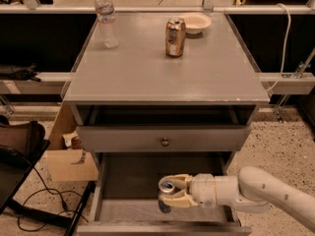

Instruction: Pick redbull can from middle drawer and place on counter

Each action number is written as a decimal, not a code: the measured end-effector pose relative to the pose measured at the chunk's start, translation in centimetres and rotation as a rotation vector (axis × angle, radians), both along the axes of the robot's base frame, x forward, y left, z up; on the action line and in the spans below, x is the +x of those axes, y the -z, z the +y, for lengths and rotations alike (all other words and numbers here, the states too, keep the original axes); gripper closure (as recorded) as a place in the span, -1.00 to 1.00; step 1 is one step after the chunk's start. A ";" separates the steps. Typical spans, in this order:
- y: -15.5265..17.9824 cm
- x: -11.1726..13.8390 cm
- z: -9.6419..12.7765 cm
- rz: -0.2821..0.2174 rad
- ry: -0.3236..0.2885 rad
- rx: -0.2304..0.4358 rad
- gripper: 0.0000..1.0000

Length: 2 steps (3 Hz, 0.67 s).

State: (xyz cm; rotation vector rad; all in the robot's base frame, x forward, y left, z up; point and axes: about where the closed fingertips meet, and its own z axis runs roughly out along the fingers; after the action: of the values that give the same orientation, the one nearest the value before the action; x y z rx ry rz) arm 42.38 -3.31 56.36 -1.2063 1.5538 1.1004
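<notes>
The redbull can (pixel 166 188), slim with a shiny silver top, is held upright above the floor of the open middle drawer (pixel 129 181), about at its centre and near the front. My gripper (pixel 170 194) reaches in from the right on a white arm. Its tan fingers (pixel 178 202) sit on either side of the can and are shut on it. The can's upper body is partly hidden by the fingers. The grey counter (pixel 157 75) is above, on top of the cabinet.
On the counter stand a gold-copper can (pixel 175 37), a water bottle (pixel 107 17) and a pale bowl (pixel 196 22). The drawer front with a round knob (pixel 165 141) overhangs the back of the middle drawer. A cardboard box (pixel 69 159), a black chair (pixel 15 161) and cables lie left.
</notes>
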 end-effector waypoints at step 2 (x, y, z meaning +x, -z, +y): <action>-18.0 -0.9 -2.2 0.082 0.084 -0.016 1.00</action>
State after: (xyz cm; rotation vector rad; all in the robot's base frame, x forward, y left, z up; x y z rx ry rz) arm 41.44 -5.53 74.35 -1.1082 1.6633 1.0961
